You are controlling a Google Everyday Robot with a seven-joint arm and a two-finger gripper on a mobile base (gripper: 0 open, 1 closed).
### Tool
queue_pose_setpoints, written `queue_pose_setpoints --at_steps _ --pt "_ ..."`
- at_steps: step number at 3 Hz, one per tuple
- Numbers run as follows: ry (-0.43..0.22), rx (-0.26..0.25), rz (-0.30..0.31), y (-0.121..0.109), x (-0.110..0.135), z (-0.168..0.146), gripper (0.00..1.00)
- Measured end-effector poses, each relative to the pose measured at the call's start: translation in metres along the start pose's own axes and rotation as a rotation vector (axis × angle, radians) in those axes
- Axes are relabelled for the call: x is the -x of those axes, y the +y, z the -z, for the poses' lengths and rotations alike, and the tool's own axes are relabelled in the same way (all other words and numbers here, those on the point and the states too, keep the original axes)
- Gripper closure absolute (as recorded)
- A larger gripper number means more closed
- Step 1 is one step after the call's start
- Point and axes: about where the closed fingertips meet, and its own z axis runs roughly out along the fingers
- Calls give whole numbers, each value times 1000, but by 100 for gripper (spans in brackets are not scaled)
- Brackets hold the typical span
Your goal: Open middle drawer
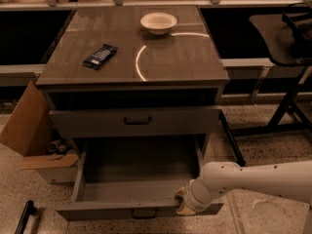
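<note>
The upper drawer [136, 122] is a wide grey front with a small black pull handle [137, 120], and it sits shut under the dark slot below the tabletop. Below it, the taller grey middle drawer [139, 209] with a wider black handle [145, 212] is pulled far out, and its grey box shows empty. My gripper [183, 204], on a white arm [253, 179] that comes in from the right, rests at the right part of that lower drawer's front rim. It is about level with and to the right of the middle drawer's handle.
On the tabletop [161, 57] lie a white bowl [158, 22] at the back and a dark snack bar [100, 56] at the left. A cardboard box [29, 130] stands on the floor to the left. A black chair frame [287, 82] stands to the right.
</note>
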Motion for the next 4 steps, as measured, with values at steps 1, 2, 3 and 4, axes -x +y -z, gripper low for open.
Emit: queue_pose_setpoints --at_steps 1,2,3,4 --pt "0 0 0 0 0 0 38" --pt "-12 11 12 -1 -3 5 14" --pt "-36 -5 32 -5 -7 39 0" --pt "-21 -65 34 0 -22 93 0"
